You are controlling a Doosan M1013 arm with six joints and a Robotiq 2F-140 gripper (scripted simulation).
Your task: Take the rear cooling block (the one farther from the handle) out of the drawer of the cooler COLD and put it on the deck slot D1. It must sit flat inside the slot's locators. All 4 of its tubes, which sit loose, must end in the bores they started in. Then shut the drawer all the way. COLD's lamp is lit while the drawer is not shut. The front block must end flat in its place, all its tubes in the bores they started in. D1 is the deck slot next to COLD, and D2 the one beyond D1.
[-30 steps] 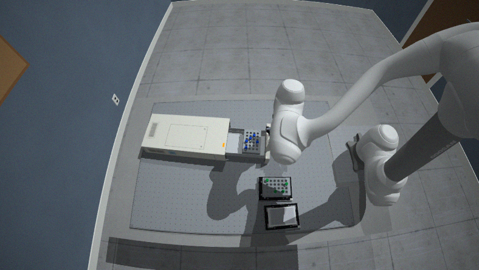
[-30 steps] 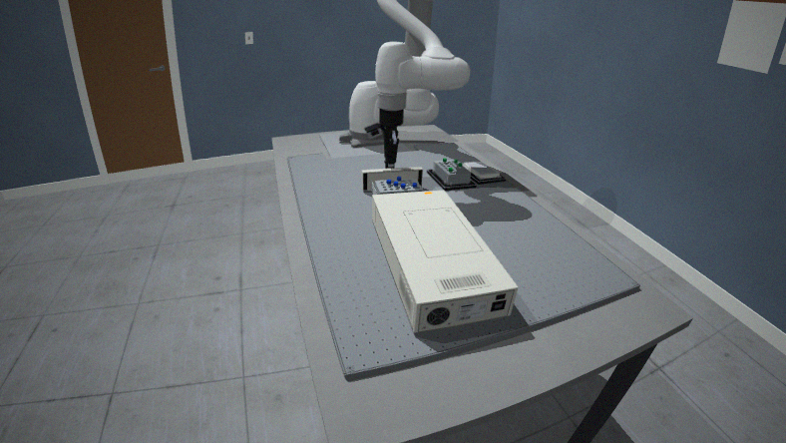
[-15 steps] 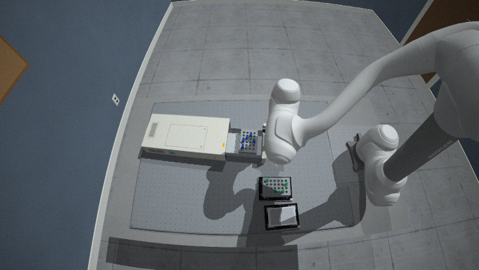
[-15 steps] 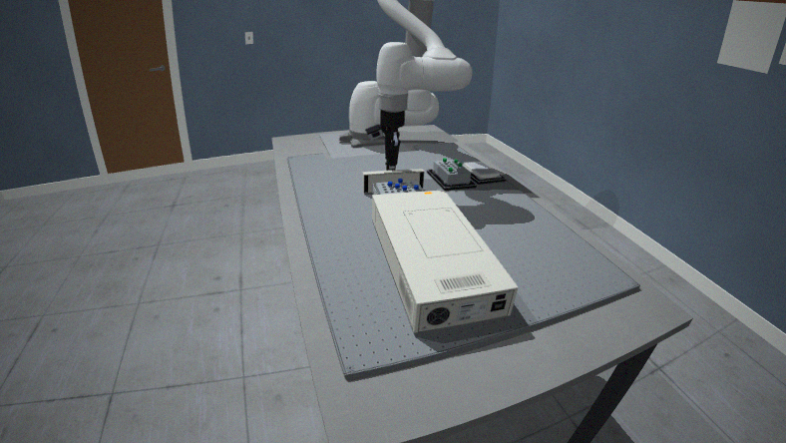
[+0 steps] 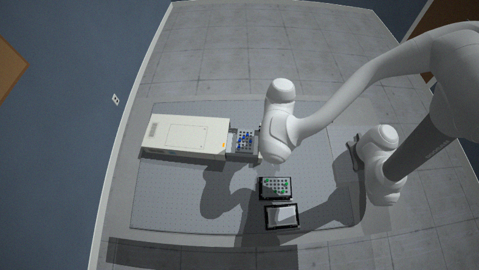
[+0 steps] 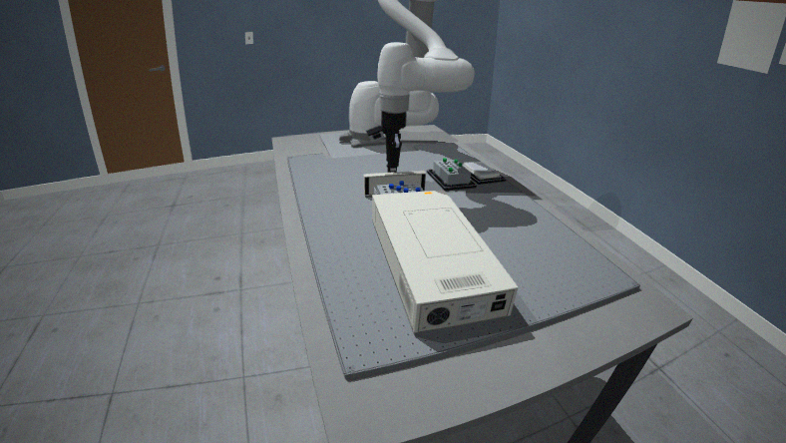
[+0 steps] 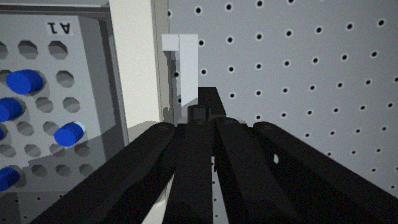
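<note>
With our jaws (image 6: 392,168) closed on nothing at the drawer's front (image 5: 259,157) (image 6: 379,184) (image 7: 135,65), we should push low and gently, since the green tubes' block (image 5: 276,187) (image 6: 454,174) sits in D1 (image 5: 291,194) (image 6: 467,186) but the blue tubes (image 5: 250,141) (image 6: 401,183) (image 7: 69,134), loose, could hop.

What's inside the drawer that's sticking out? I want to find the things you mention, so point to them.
In the drawer (image 5: 242,156), a gray block (image 5: 250,147) (image 6: 380,190) (image 7: 37,62) holds blue-topped tubes. Behind it is a pale strip of bare drawer; whatever lies farther in is covered by the cooler (image 5: 187,134) (image 6: 440,241).

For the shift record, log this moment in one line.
gripper: shut, empty | drawer: part open | lamp: lit | green-tube block: on D1
</note>
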